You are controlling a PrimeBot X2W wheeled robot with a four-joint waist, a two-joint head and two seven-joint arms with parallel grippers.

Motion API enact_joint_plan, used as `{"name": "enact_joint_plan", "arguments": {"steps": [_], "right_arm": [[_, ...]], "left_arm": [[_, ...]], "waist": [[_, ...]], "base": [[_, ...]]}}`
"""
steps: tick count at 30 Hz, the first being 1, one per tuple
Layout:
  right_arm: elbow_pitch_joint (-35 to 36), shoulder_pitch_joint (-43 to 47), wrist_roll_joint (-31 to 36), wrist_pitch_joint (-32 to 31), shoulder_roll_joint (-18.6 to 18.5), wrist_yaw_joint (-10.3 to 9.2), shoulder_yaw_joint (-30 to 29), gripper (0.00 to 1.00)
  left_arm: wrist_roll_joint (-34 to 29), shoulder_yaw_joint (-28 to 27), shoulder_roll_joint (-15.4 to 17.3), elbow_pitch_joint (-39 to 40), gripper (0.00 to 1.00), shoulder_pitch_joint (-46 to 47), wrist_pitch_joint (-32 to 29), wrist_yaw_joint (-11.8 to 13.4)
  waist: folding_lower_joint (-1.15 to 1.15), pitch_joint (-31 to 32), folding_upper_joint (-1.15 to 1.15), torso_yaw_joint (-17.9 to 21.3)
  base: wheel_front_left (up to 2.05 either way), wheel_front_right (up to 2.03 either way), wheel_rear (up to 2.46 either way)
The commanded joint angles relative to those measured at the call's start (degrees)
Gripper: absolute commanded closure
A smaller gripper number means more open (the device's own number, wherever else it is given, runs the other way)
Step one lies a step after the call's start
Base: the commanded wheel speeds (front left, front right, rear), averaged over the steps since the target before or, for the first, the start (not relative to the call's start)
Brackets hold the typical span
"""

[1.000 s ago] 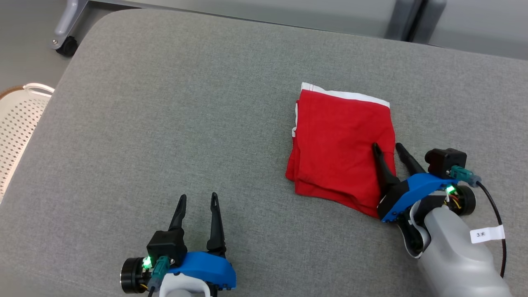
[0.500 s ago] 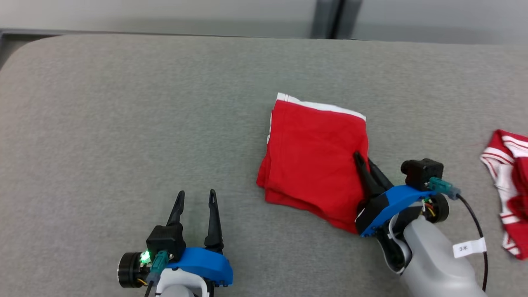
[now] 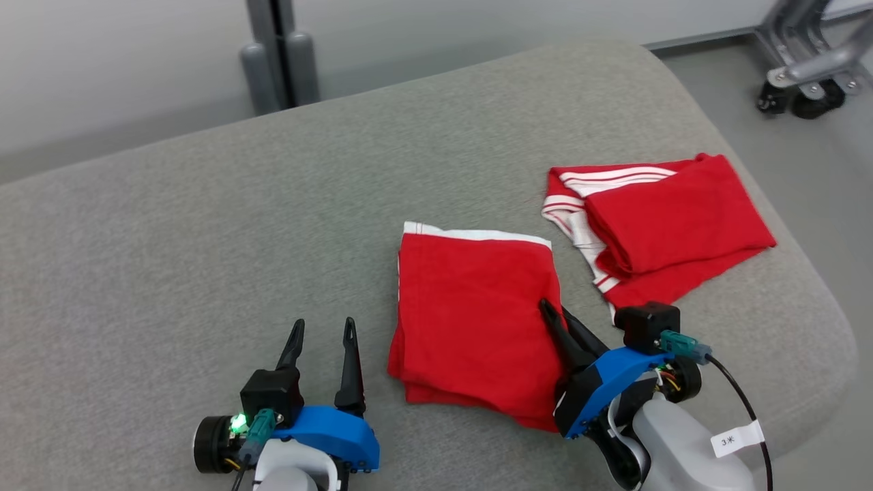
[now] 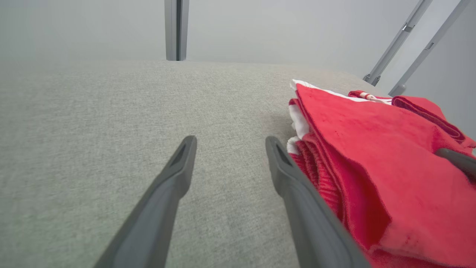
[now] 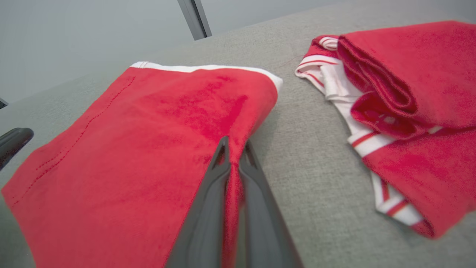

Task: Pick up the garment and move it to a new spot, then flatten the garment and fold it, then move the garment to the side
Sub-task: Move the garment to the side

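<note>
The garment (image 3: 470, 320) is a folded red piece with a white band along its far edge, lying flat on the grey padded table (image 3: 204, 239). My right gripper (image 3: 556, 310) is shut on its right edge, and a pinched ridge of red cloth (image 5: 232, 175) shows between the fingers in the right wrist view (image 5: 235, 143). Left of the garment (image 4: 372, 156), my left gripper (image 3: 324, 324) stands open over bare table with nothing between its fingers (image 4: 230, 140).
A second red garment with white stripes (image 3: 668, 225) lies folded near the table's right end, just beyond my right gripper. The table's rounded right edge (image 3: 818, 300) is close. Grey posts (image 3: 276, 54) stand behind, and a wheeled frame (image 3: 791, 102) is on the floor.
The right gripper has shut on the garment's right edge. The head camera has swung to the right, bringing the striped garment and the table's right end into view. The left gripper stays open.
</note>
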State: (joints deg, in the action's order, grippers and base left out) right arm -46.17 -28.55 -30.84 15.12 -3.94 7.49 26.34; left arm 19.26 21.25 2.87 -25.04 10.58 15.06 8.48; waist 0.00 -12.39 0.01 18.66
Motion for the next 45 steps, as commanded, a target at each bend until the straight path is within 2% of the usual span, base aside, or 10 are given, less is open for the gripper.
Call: {"name": "enact_joint_plan", "arguments": {"steps": [1,10,18,24,25,26,28,31,35,45], "right_arm": [[-0.18,0.16,-0.48,0.01,0.05,0.02,0.81,1.0],[-0.9,-6.02,2.56,0.01,-4.91,0.01,5.31,1.0],[-6.17,-14.31,9.87,0.01,-16.78,0.01,6.04,1.0],[-13.56,-17.47,14.13,0.01,-25.3,0.0,1.01,1.0],[-14.8,-17.58,15.34,0.03,-26.15,0.0,-0.37,0.33],[-16.3,-17.63,16.49,0.01,-26.94,0.0,-2.39,0.0],[-17.57,-17.94,18.19,0.07,-27.75,0.01,-7.74,0.0],[-15.61,-16.23,20.37,0.07,-26.34,0.01,-17.23,0.0],[-7.17,-12.04,23.29,0.06,-19.79,0.01,-26.8,0.0],[13.43,1.53,22.58,0.07,-4.68,0.01,-30.24,0.0]], "left_arm": [[0.23,0.01,0.03,-0.36,0.0,0.64,0.14,-0.29],[-0.16,0.88,0.06,-2.04,0.0,1.82,0.14,-0.64],[-0.92,0.86,0.03,-2.53,0.0,2.98,0.14,-0.28],[-1.45,0.99,0.02,-1.84,0.0,2.84,0.14,0.13],[-1.55,0.87,0.02,-1.71,0.0,2.83,0.13,0.24],[-1.79,0.89,0.02,-1.75,0.0,2.83,0.15,0.39],[-1.93,0.48,0.02,-1.79,0.0,2.9,0.15,0.58],[-2.73,-0.1,-0.01,-1.74,0.0,3.07,0.14,0.4],[-3.26,-1.78,0.0,-1.06,0.0,2.55,0.14,0.66],[-3.16,-5.09,0.02,1.51,0.0,-0.59,0.15,2.07]], "waist": [[0.0,3.3,-0.01,4.63],[0.0,1.54,-0.01,5.84],[0.0,-0.94,-0.01,0.0],[0.0,-2.65,-0.01,-4.99],[0.0,-2.85,-0.01,-5.55],[0.0,-3.0,-0.01,-6.08],[0.0,-3.24,-0.01,-6.69],[0.0,-3.35,-0.01,-6.96],[0.0,-2.71,-0.01,-7.14],[0.0,1.57,-0.01,-9.65]], "base": [[0.0,0.0,0.0],[0.0,0.0,0.0],[0.0,0.0,0.0],[0.0,0.0,0.0],[0.0,0.0,0.0],[0.0,0.0,0.0],[0.0,0.0,0.0],[0.0,0.0,0.0],[0.0,0.0,0.0],[0.0,0.0,0.0]]}}
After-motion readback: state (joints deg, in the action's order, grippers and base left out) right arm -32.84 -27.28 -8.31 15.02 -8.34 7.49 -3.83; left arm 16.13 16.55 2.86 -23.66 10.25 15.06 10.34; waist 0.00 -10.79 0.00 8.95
